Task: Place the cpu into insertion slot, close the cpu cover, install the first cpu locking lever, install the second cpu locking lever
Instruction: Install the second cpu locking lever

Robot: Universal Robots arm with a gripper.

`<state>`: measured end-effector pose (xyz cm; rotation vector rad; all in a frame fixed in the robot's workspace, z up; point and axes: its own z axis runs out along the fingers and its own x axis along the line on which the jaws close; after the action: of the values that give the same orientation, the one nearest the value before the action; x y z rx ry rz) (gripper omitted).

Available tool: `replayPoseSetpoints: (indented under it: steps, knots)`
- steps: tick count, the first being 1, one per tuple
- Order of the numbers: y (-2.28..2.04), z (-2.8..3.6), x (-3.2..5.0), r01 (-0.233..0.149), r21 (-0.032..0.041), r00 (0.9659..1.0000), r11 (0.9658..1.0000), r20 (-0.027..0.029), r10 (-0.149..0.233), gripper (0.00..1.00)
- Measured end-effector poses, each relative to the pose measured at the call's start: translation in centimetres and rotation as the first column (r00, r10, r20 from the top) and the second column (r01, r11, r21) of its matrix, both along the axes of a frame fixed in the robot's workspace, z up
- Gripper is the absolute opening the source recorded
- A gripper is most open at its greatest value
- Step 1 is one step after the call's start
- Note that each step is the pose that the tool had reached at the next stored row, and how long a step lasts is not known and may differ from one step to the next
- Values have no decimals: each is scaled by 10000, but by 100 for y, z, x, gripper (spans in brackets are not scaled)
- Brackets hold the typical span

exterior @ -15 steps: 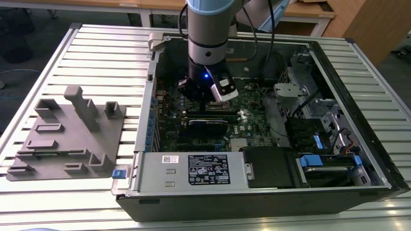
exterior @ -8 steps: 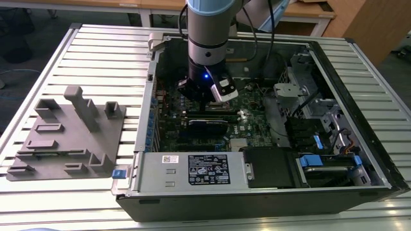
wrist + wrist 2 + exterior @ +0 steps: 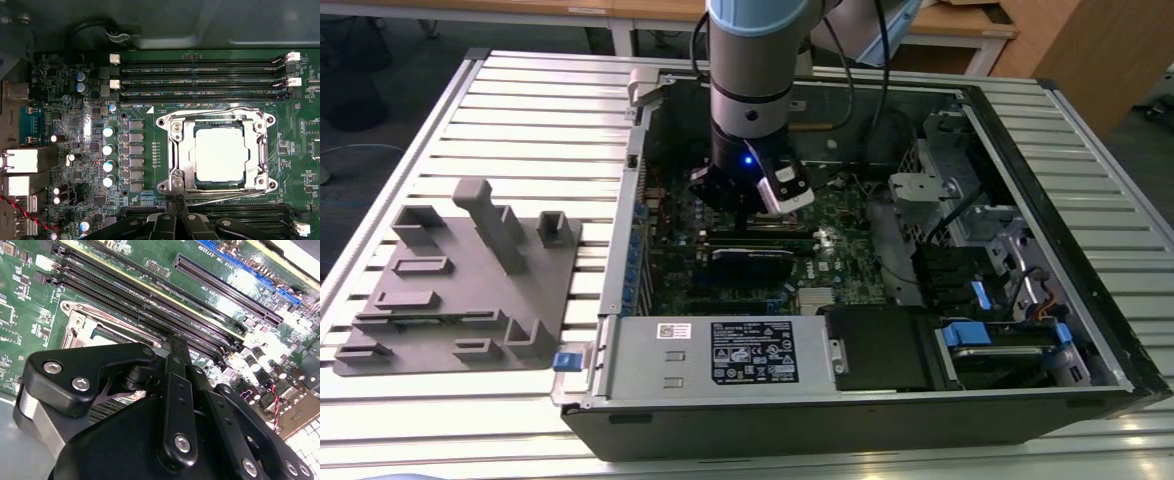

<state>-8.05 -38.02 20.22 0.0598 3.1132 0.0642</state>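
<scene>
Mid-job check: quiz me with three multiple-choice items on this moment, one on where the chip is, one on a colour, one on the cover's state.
1. Where is the cpu?
A. in the insertion slot
B. on the grey fixture outside the case
C. on a long black slot

2. What colour is the circuit board?
A. blue
B. green
C. red

3. How does the cpu cover lie?
A. raised upright
B. taken off
C. down, framing the chip

Answers: 1 A, the silvery chip sits inside the socket in the first wrist view. 2 B, it is green in both wrist views. 3 C, the silver frame lies flat around the chip.
</scene>
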Motion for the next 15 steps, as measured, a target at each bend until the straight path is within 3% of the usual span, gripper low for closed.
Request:
replayPoseSetpoints:
  steps: [7,8,10,15]
  knots:
    - [-1,-10,-1,0,3,10000,10000,1,0,11]
    - [-1,-12,-1,0,25,10000,10000,0,0,11]
    - [-2,-13,-1,0,163,10000,9999,1,0,11]
    - [-3,-16,-1,0,211,10000,9998,3,0,11]
